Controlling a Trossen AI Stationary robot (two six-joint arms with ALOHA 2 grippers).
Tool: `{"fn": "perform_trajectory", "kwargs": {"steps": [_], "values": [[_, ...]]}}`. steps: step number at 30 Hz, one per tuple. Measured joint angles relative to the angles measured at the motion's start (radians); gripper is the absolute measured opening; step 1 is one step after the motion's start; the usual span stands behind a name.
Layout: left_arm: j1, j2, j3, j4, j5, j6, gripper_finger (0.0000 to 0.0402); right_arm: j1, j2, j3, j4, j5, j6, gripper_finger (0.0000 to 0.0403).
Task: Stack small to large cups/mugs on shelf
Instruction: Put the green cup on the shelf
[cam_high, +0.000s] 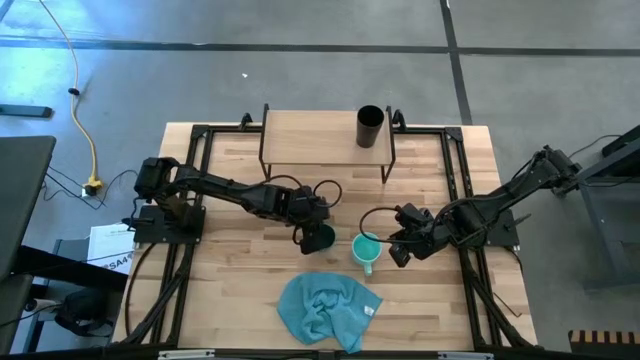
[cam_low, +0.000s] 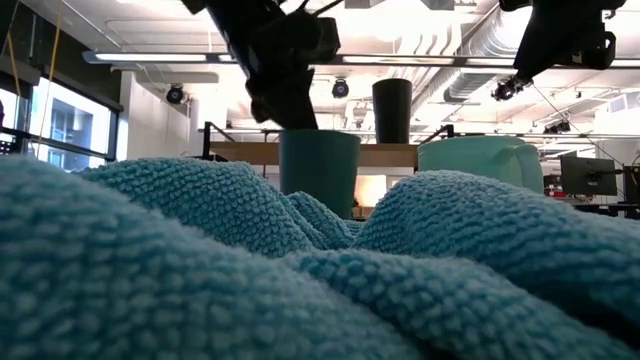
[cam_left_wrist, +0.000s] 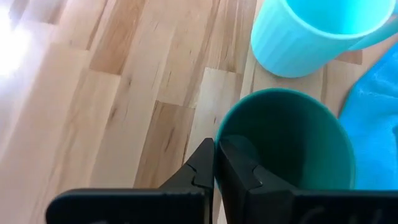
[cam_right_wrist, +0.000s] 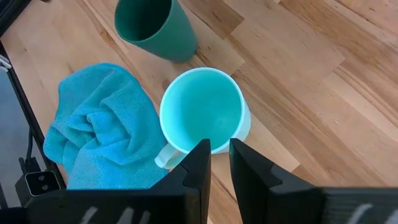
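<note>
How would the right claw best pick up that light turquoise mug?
From above, pinching the rim. The mug stands upright on the table with its mouth open, and the right gripper hangs well above the rim, off to the mug's right, both fingers outside.

Item count, high view, table centre as clock hub:

- Drinking vessels: 3 total.
  - 1x tall black cup (cam_high: 370, 126), approx. 1 o'clock.
  - 1x dark teal cup (cam_high: 320, 238), approx. 6 o'clock, nr centre.
  - 1x light turquoise mug (cam_high: 366, 249) w/ handle, approx. 5 o'clock.
- Shelf (cam_high: 310, 136): 1, wood top, black legs, 12 o'clock.
- Blue cloth (cam_high: 325, 308): 1, crumpled, 6 o'clock.
- Robot arms: 2, at 9 and 3 o'clock.
- Grippers: 2, i.e. left gripper (cam_high: 312, 236) and right gripper (cam_high: 395, 248).
- Table (cam_high: 230, 270): 1.
</note>
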Motion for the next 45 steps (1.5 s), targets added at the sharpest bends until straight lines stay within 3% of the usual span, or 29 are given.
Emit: {"fn": "perform_trajectory", "kwargs": {"steps": [11, 25, 34, 45], "values": [[0.063, 0.000, 0.206, -0.184, -0.018, 0.052, 0.0000, 0.005, 0.000, 0.000, 0.000, 0.001, -0.002, 0.0050], [0.271, 0.000, 0.451, -0.399, 0.003, 0.130, 0.0000, 0.054, 0.001, 0.000, 0.000, 0.051, 0.032, 0.0050], [0.412, 0.000, 0.533, -0.434, 0.076, 0.148, 0.0000, 0.072, 0.002, 0.000, 0.001, 0.052, 0.062, 0.0050], [0.529, 0.000, 0.549, -0.410, 0.130, 0.126, 0.0000, 0.072, 0.023, 0.001, 0.025, 0.053, 0.060, 0.0050]]}}
